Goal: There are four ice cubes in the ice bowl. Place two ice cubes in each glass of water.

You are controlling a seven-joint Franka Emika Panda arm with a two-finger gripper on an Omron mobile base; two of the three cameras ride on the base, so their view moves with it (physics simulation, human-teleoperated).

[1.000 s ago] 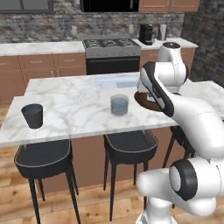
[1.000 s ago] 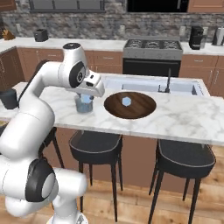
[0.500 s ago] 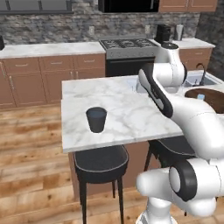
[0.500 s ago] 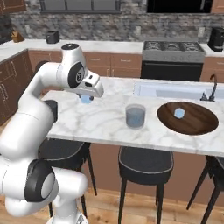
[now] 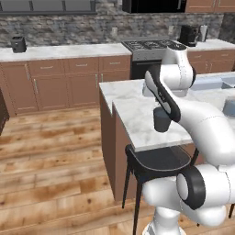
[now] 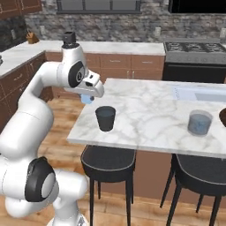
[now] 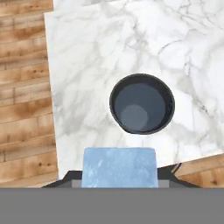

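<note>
My gripper (image 6: 88, 98) hangs over the left end of the marble island, shut on a pale blue ice cube (image 7: 119, 167) that shows below the hand (image 6: 88, 99). The dark grey glass (image 6: 106, 118) stands on the marble just to the right of and below the cube; from above its round mouth (image 7: 142, 103) holds bluish water with no cube in it yet. In the left base view my forearm partly covers the same dark glass (image 5: 161, 119). The see-through grey glass (image 6: 199, 122) stands further right on the island. A sliver of the dark-brown bowl (image 6: 222, 117) shows at the right edge.
The island's left edge (image 6: 84, 115) drops to wooden floor, close beside the dark glass. Black stools (image 6: 108, 159) stand under the front edge. A sink (image 6: 201, 93) is set into the island's far right. Cabinets and a stove (image 6: 194, 47) line the back wall.
The base has driven left, so the whole scene has slid right in both views. The dark glass now sits near the gripper; the bowl has nearly left the picture. The cube stays held.
</note>
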